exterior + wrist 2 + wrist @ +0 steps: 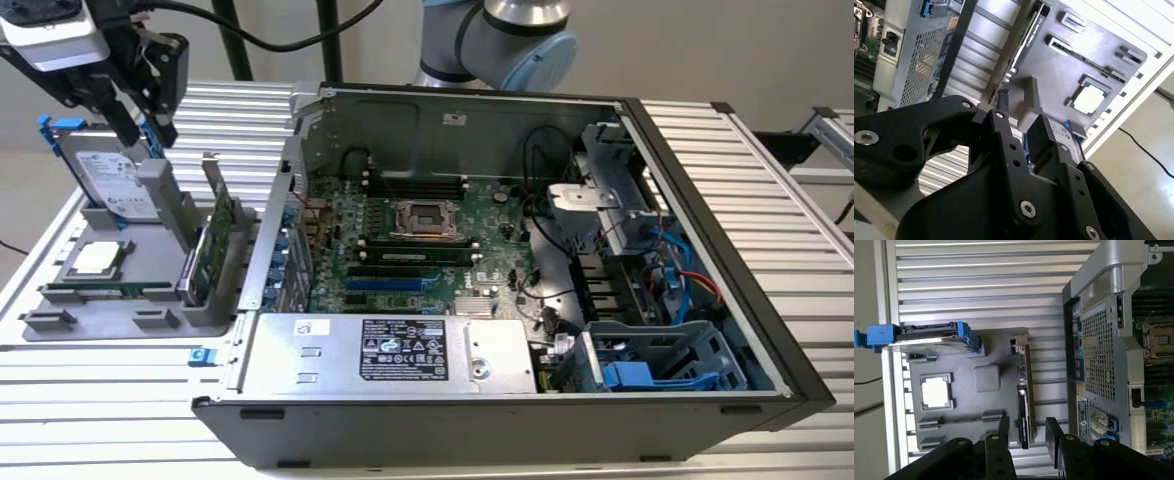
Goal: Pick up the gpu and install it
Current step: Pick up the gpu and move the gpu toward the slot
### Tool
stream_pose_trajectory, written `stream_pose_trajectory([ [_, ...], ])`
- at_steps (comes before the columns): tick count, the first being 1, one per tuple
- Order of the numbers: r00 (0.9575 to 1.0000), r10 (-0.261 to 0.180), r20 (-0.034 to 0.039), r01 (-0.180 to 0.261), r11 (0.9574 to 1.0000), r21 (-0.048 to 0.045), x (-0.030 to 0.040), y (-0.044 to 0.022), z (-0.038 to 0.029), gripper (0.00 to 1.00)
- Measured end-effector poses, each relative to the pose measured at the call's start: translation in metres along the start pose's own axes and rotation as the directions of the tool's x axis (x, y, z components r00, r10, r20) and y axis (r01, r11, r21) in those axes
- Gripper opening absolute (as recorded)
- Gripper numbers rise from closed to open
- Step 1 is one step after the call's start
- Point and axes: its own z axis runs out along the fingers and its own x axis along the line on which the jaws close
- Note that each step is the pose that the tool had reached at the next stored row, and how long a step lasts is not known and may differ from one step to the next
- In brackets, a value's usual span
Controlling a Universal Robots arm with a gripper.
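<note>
Gripper [144, 122] hangs with jaws spread wide and empty above the grey holder [94, 320], well clear of the gpu [214, 250], which stands on edge in a holder slot (beside the open computer case [534, 425]) and in the first wrist view lines up with the gap between the jaws

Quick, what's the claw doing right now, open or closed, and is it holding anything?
Claw: open and empty. The gpu stands ungrasped in the gray holder.
</note>
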Motion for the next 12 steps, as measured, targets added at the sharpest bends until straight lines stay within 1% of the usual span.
stream_pose_trajectory([
  [5, 1.0000, 0.000, 0.0000, 0.000, 1.0000, 0.0000, -0.0010, -0.0002, 0.0035, 1.00],
  [12, 1.0000, 0.000, -0.0001, 0.000, 1.0000, 0.0000, -0.0053, 0.0000, 0.0076, 1.00],
])
